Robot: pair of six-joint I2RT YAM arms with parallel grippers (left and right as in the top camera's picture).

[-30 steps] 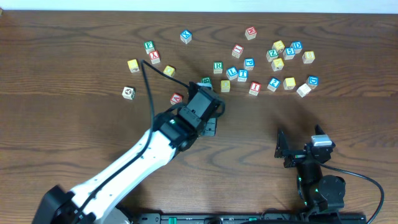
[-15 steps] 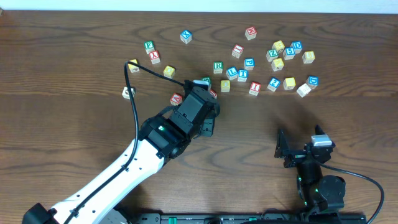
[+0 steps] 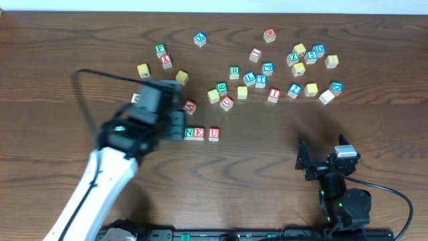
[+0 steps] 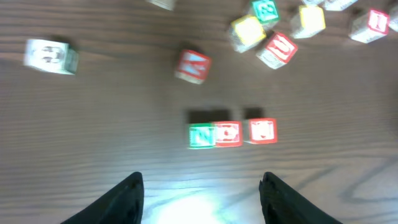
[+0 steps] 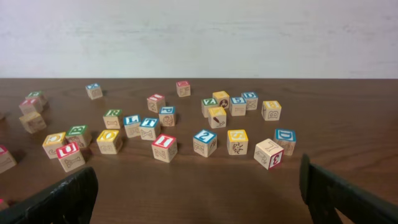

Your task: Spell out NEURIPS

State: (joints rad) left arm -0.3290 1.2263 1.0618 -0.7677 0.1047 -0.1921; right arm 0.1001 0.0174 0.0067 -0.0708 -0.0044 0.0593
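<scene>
- The N cube point(image 3: 189, 133), the E cube point(image 3: 199, 133) and the U cube point(image 3: 214, 133) lay in a row on the table point(image 3: 374, 134), in front of the scattered cubes.
- In the left wrist view, N and E touched, while U sat just beside E with a small gap.
- The left gripper point(image 4: 201, 186) hung above the wood nearer than that row, its fingers point(image 4: 127, 196) spread wide and holding nothing. From overhead it was blurred, just left of the N cube.
- The R cube point(image 3: 234, 71), green-bordered, and the I cube point(image 3: 273, 94), red-bordered, lay among the loose cubes point(image 3: 304, 57) toward the far side, well apart from the row.
- The P and S faces were too small to pick out.
- A red-bordered cube point(image 3: 190, 106) lay tilted near the row's far side.
- The right gripper point(image 5: 196, 186) hung low at the near right, its fingers parted and empty.
</scene>
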